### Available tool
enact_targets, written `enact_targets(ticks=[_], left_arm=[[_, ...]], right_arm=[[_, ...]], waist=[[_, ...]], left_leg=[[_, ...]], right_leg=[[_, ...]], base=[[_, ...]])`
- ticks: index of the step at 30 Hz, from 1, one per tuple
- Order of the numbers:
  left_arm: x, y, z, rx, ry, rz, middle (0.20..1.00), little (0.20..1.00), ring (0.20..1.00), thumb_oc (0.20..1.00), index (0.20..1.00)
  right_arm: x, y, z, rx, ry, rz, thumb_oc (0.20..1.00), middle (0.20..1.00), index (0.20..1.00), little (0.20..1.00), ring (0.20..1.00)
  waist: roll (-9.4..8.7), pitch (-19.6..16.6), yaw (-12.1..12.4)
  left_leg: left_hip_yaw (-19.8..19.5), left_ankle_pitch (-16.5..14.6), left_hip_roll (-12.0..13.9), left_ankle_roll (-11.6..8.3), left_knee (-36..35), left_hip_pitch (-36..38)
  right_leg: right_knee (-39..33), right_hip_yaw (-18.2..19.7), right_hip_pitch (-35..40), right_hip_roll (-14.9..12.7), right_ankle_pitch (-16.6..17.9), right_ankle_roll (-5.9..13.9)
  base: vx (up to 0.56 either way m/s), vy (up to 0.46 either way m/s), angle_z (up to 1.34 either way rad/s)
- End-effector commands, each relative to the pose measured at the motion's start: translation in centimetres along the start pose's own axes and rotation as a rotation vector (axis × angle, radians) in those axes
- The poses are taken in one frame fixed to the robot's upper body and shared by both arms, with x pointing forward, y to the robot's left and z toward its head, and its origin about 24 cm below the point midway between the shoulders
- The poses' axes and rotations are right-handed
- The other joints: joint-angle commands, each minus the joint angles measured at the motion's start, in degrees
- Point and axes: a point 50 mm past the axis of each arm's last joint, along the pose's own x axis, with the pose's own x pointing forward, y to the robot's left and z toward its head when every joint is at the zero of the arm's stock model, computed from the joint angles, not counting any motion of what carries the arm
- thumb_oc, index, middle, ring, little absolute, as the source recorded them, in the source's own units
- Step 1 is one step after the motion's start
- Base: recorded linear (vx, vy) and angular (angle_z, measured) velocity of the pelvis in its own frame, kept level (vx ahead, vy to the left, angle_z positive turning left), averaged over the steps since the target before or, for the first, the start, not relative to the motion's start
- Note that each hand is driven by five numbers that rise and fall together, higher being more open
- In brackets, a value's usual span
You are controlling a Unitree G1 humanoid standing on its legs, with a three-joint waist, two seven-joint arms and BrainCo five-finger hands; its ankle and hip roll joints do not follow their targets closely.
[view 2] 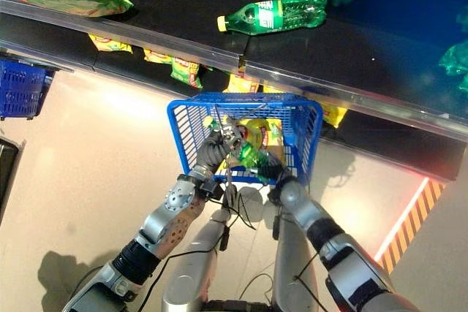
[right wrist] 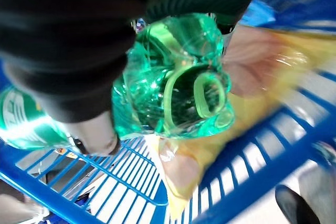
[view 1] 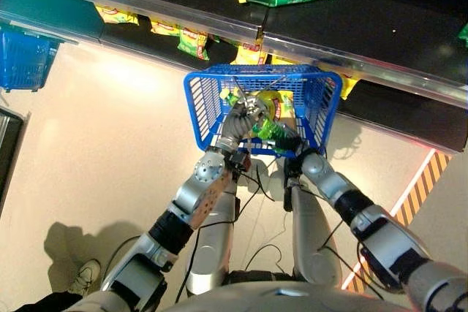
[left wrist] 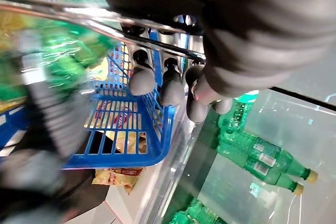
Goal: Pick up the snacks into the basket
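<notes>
One green bottle clutched in right hand, over basket

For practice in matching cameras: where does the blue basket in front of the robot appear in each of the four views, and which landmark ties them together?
Left eye view: blue basket at centre, below the shelf edge.
Right eye view: centre, slightly left.
Left wrist view: lattice wall past the left hand.
Right wrist view: lattice beneath the bottle.
Landmark: the green bottle in the right hand, over the basket.
</notes>
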Motion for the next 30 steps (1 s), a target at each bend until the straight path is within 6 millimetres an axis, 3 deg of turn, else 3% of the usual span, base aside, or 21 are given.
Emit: enact_targets(ticks=[1, 4, 7, 10, 15, 16, 17, 22, 25, 28, 29, 30], left_arm=[[0.5, -3.2, 6.1, -0.080, -0.307, -0.167, 0.200, 0.200, 0.200, 0.200, 0.200], [0.4, -4.1, 6.4, -0.076, -0.298, -0.230, 0.200, 0.200, 0.200, 0.200, 0.200], [0.3, -4.9, 6.6, -0.085, -0.298, -0.274, 0.200, 0.200, 0.200, 0.200, 0.200], [0.3, -5.3, 6.8, -0.088, -0.299, -0.299, 0.200, 0.200, 0.200, 0.200, 0.200], [0.4, -5.1, 7.1, -0.085, -0.312, -0.298, 0.200, 0.200, 0.200, 0.200, 0.200], [0.5, -5.1, 7.2, -0.086, -0.315, -0.293, 0.200, 0.200, 0.200, 0.200, 0.200], [0.6, -5.0, 7.3, -0.084, -0.320, -0.290, 0.200, 0.200, 0.200, 0.200, 0.200], [0.8, -4.2, 7.8, -0.093, -0.344, -0.238, 0.200, 0.200, 0.200, 0.200, 0.200], [0.6, -2.7, 7.7, -0.083, -0.349, -0.162, 0.200, 0.200, 0.200, 0.200, 0.200], [0.1, 0.2, 7.2, -0.025, -0.349, -0.018, 0.200, 0.200, 0.200, 0.200, 0.200], [-0.9, 2.9, 6.6, 0.027, -0.338, 0.116, 0.200, 0.200, 0.200, 0.200, 0.200], [-0.9, 2.9, 6.6, 0.027, -0.337, 0.116, 0.200, 0.200, 0.200, 0.200, 0.200]], right_arm=[[1.9, -2.9, 8.5, 0.192, -0.267, -0.146, 0.200, 0.200, 0.200, 0.200, 0.200], [3.1, -6.6, 10.5, 0.216, -0.246, -0.243, 0.200, 0.200, 0.200, 0.200, 0.200], [3.5, -8.7, 11.4, 0.202, -0.241, -0.298, 0.200, 0.200, 0.200, 0.200, 0.200], [3.6, -9.6, 11.5, 0.195, -0.222, -0.322, 0.200, 0.200, 0.200, 0.200, 0.200], [3.9, -10.7, 9.8, 0.125, -0.120, -0.338, 0.200, 0.200, 0.200, 0.200, 0.200], [3.9, -10.7, 9.3, 0.120, -0.094, -0.335, 0.529, 0.529, 0.529, 0.529, 0.529], [3.9, -10.5, 8.7, 0.114, -0.073, -0.328, 1.000, 1.000, 1.000, 1.000, 1.000], [3.9, -9.3, 7.1, 0.056, -0.014, -0.280, 1.000, 1.000, 1.000, 1.000, 1.000], [3.6, -7.8, 5.4, 0.018, 0.008, -0.242, 1.000, 1.000, 1.000, 1.000, 1.000], [2.8, -5.9, 3.8, -0.015, -0.005, -0.195, 1.000, 1.000, 1.000, 1.000, 1.000], [1.5, -4.2, 2.6, -0.009, -0.042, -0.156, 1.000, 1.000, 1.000, 1.000, 1.000], [1.5, -4.2, 2.5, -0.009, -0.041, -0.156, 1.000, 1.000, 1.000, 1.000, 1.000]], waist=[[0.08, -0.29, 0.96], [0.32, -0.29, 2.27], [0.59, -0.29, 2.88], [0.79, -0.29, 3.18], [0.96, -0.29, 3.88], [0.92, -0.29, 3.82], [0.91, -0.29, 3.88], [0.42, -0.29, 3.74], [-0.38, -0.29, 3.34], [-1.44, -0.29, 2.78], [-2.39, -0.80, 2.46], [-2.40, -0.98, 2.45]], left_leg=[[3.40, -2.13, -4.73, 3.21, 1.17, -0.36], [3.11, -2.14, -4.93, 3.19, 1.78, -1.80], [2.70, -2.26, -5.41, 3.28, 2.66, -3.49], [2.51, -2.40, -5.67, 3.34, 3.45, -4.50], [2.04, -2.97, -6.56, 3.59, 5.86, -6.82], [1.92, -3.04, -6.70, 3.61, 5.95, -6.79], [1.99, -3.10, -6.73, 3.63, 5.99, -6.70], [1.92, -3.40, -6.85, 3.75, 5.79, -5.21], [2.21, -3.52, -6.53, 3.74, 5.44, -3.54], [2.35, -3.94, -6.03, 3.49, 4.82, -0.61], [2.44, -4.19, -5.50, 3.42, 4.24, 1.40], [2.42, -3.92, -5.51, 3.42, 4.01, 1.29]], right_leg=[[-4.70, 1.37, 1.39, -0.04, 0.80, 4.51], [-4.26, 0.91, 0.25, -0.21, 0.80, 4.53], [-3.39, 0.19, -1.07, -0.53, 0.52, 4.53], [-2.61, -0.15, -1.96, -0.76, 0.27, 4.50], [-0.50, -0.64, -3.67, -1.43, -0.39, 4.40], [-0.54, -0.74, -3.55, -1.54, -0.35, 4.41], [-0.59, -0.78, -3.39, -1.55, -0.42, 4.45], [-1.16, -0.26, -1.86, -1.66, -0.23, 4.55], [-1.74, 0.02, -0.15, -1.65, -0.10, 4.62], [-2.57, 0.43, 2.72, -1.29, -0.51, 4.58], [-3.42, 0.57, 4.94, -1.14, -0.63, 4.53], [-3.66, 0.56, 4.86, -1.17, -0.38, 4.55]], base=[[-0.02, -0.013, 0.05], [0.00, -0.023, 0.08], [0.00, -0.013, 0.10], [0.00, 0.005, 0.15], [0.00, 0.006, 0.16], [0.01, 0.012, 0.16], [0.00, 0.016, 0.12], [0.01, 0.020, 0.06], [0.00, 0.000, 0.00], [0.04, -0.010, -0.07], [0.06, -0.025, -0.16], [0.08, -0.042, -0.20]])
